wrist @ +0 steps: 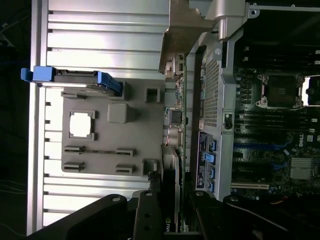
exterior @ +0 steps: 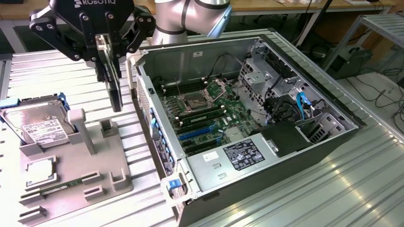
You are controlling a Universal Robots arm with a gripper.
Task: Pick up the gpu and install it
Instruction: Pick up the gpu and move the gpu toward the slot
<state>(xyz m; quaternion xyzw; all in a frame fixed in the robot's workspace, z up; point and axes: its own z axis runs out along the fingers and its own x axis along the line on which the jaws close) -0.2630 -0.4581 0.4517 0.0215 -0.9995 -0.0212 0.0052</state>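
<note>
I've got the thin black gpu card with its silver bracket (exterior: 114, 87) clamped in my pincer (exterior: 107, 56), hanging above the grey moulded parts tray (exterior: 117, 168) beside the open black computer case (exterior: 284, 187), seemingly not yet slotted in.

You see the gpu (exterior: 115, 90) black, and the gripper (exterior: 109, 56) black with white lettering; your hard drive (exterior: 35, 124) is silver with a white label, its carrier (exterior: 9, 102) blue; the tray (exterior: 107, 182) is plain grey; the table (exterior: 57, 71) is ribbed silver; the motherboard (exterior: 211, 111) is green with blue slots (exterior: 196, 132); a blue cable (exterior: 302, 101) shows against the dark case (exterior: 328, 156).
</note>
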